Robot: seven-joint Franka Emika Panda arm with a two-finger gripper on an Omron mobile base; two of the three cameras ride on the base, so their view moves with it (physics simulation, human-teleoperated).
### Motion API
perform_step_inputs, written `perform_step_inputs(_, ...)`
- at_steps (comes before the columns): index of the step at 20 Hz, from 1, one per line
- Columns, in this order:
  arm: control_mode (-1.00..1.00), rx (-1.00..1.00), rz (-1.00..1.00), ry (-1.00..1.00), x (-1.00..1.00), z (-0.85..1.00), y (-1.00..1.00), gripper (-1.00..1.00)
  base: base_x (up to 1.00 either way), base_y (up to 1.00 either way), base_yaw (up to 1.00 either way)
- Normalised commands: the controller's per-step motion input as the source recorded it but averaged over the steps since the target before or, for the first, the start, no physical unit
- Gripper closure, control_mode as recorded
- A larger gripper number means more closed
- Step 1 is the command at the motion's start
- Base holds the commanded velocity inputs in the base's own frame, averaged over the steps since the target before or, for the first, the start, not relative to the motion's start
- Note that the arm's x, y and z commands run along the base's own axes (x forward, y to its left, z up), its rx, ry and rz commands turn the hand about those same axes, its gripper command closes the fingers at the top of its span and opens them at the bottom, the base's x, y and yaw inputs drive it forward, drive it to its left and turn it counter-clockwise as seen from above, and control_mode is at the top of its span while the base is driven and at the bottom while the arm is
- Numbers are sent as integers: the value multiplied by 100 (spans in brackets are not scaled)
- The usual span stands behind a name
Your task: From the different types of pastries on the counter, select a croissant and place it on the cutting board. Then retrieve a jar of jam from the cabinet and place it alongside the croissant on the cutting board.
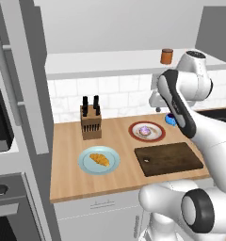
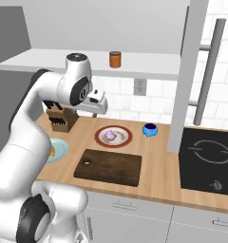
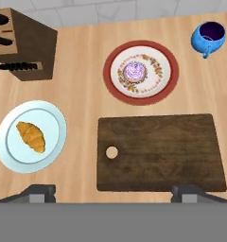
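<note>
Resting croissant (image 3: pixel 31 136) on blue plate (image 3: pixel 51 144)

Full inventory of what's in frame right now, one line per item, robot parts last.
croissant: 1, golden-yellow, on pale blue plate
frosted pastry: 1, pink-purple, on red-rimmed plate
cutting board: 1, dark brown, bare, on the counter
knife block: 1, brown, at back of counter
blue cup: 1, beside red-rimmed plate
jar of jam: 1, orange-brown, on the wall shelf
stovetop: 1, black, far right
gripper: 1, open, above the counter
</note>
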Motion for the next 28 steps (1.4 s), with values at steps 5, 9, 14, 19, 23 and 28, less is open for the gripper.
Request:
perform_step_inputs(5,-100,2,-27,-19,-3,38,-44,-100,0,0,0)
perform_step_inputs(9,-100,-3,-24,-37,0,56,-6,-100,0,0,0)
perform_step_inputs(14,-100,-3,-21,-31,4,53,-5,-100,0,0,0)
perform_step_inputs(19,-100,3,-8,-11,17,37,-32,-100,0,0,0)
perform_step_inputs(23,-100,0,3,-9,18,31,-13,-100,0,0,0)
perform_step_inputs(28,-100,-2,18,-5,32,38,0,-100,0,0,0)
